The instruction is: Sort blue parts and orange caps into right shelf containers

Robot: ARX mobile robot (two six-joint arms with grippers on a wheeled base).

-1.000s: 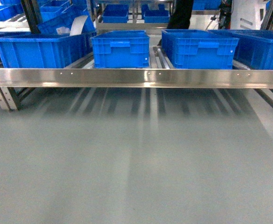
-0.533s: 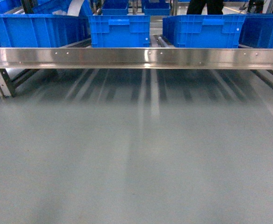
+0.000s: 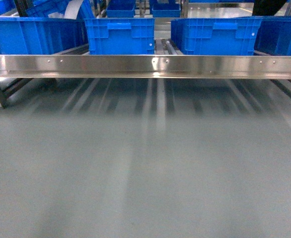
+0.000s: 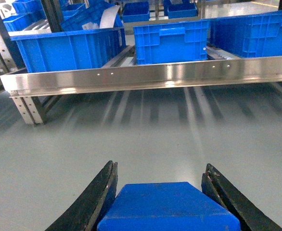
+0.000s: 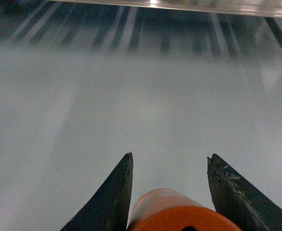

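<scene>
Since half a second ago, the head view has shifted slightly: the steel rail [image 3: 145,66] sits a little lower in the picture and the blue crates behind it have slid leftward, while the dark-clothed figure at the top has moved toward the upper right corner. Grey floor [image 3: 145,173] fills the lower part of the head view, streaked with pale reflections. Behind the rail stand several crates: a wide one at left [image 3: 34,34], a smaller one near the middle [image 3: 119,35], and a larger one to its right [image 3: 215,34]. Neither arm shows in the head view. From the left wrist camera, the left end effector [image 4: 162,202] has its two dark fingers closed against the sides of a blue part [image 4: 167,208], which sits between them above the floor, with the rail and crates ahead. From the right wrist camera, the right end effector [image 5: 172,197] grips an orange cap [image 5: 179,211] between its dark fingers, a small hole visible in the cap's top face, with the floor below.
</scene>
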